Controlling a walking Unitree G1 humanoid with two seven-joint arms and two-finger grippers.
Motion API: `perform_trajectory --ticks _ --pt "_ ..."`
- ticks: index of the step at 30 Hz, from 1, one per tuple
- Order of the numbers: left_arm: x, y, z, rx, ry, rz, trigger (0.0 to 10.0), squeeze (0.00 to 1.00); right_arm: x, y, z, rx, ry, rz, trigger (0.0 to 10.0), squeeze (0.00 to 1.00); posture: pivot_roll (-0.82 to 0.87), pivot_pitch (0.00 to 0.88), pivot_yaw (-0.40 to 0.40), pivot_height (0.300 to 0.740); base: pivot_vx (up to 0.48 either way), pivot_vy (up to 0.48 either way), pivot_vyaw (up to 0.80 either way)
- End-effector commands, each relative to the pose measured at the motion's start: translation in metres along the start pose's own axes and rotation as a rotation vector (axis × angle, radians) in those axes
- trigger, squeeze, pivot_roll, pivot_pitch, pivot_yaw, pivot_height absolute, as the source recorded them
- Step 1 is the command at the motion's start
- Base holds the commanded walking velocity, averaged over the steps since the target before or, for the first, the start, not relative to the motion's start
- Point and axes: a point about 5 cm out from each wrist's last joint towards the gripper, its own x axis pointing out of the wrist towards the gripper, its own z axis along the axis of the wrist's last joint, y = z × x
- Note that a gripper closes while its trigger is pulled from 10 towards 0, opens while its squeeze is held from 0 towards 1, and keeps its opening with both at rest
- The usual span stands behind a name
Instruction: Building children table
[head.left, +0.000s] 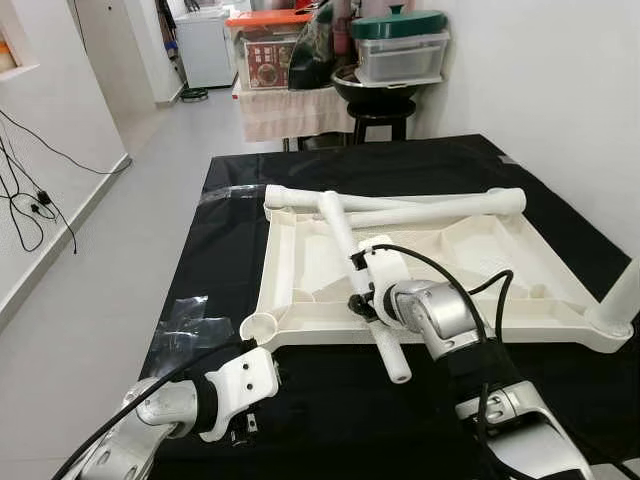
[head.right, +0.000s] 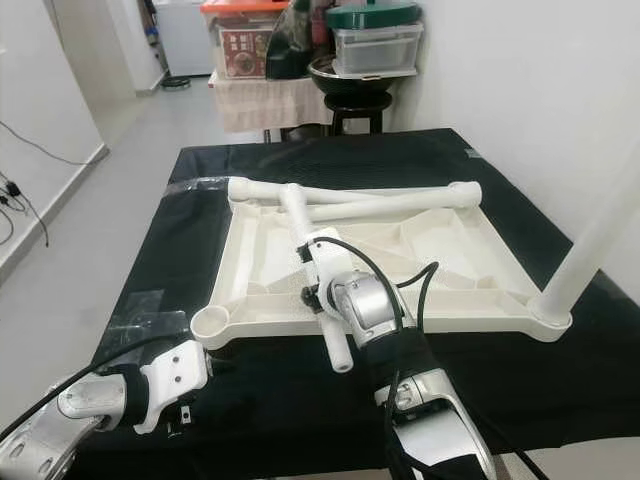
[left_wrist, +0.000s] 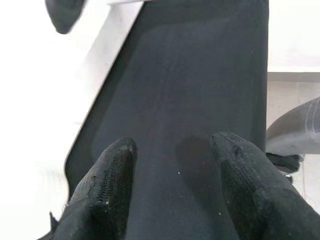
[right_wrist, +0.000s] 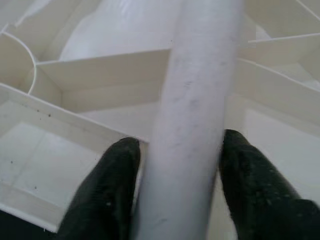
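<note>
A cream plastic table top (head.left: 283, 262) lies upside down on a table covered with black cloth (head.left: 230, 230). My right gripper (right_wrist: 180, 190) is shut on a white table leg (head.left: 392, 352), which lies slanted across the top's near rim. Two more white legs (head.left: 420, 208) rest along the far edge. One leg (head.right: 592, 248) stands upright in the near right corner socket. The near left corner socket (head.left: 258, 325) holds nothing. My left gripper (left_wrist: 175, 185) hovers open over the black cloth in front of that corner, its wrist (head.left: 238, 388) low at the left.
Clear tape (head.left: 190, 315) wrinkles the cloth at the left edge. Behind the table are a black stool (head.left: 380, 112) carrying a bowl and lidded boxes, and a draped stand (head.left: 290, 110). A white wall runs along the right. Cables (head.left: 30, 205) hang on the wall at the left.
</note>
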Motion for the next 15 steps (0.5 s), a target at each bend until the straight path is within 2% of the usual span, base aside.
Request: perform_trajectory --ticks 1,3,11,13,14,15 --pt "-0.002 -0.002 -0.004 0.009 0.036 -0.006 10.0 0.0 0.005 0.001 -0.012 -0.018 0.071 -0.01 0.0 0.0 0.01 0.0 -0.011 0.74 0.0 0.0 0.0" --pt "-0.001 0.0 -0.003 0.02 0.038 0.007 10.0 0.0 0.007 -0.005 -0.012 -0.065 0.071 -0.065 0.0 0.0 0.01 0.0 -0.008 0.74 0.0 0.0 0.0" --pt "-0.001 0.002 -0.002 0.032 0.041 0.014 10.0 0.0 0.007 -0.008 -0.011 -0.089 0.06 -0.088 0.0 0.0 0.01 0.0 -0.009 0.74 0.0 0.0 0.0" --pt "-0.001 0.006 0.002 0.042 0.03 0.034 10.0 0.0 0.005 -0.008 -0.003 -0.072 -0.008 -0.074 0.0 0.0 0.01 0.0 -0.005 0.74 0.0 0.0 0.0" --pt "-0.001 0.006 0.002 0.042 0.03 0.034 10.0 0.0 0.005 -0.008 -0.003 -0.072 -0.008 -0.074 0.0 0.0 0.01 0.0 -0.005 0.74 0.0 0.0 0.0" --pt "-0.002 0.012 0.006 0.048 0.016 0.058 10.0 0.0 0.003 -0.009 0.005 -0.052 -0.071 -0.059 0.0 0.0 0.01 0.0 -0.004 0.74 0.0 0.0 0.0"
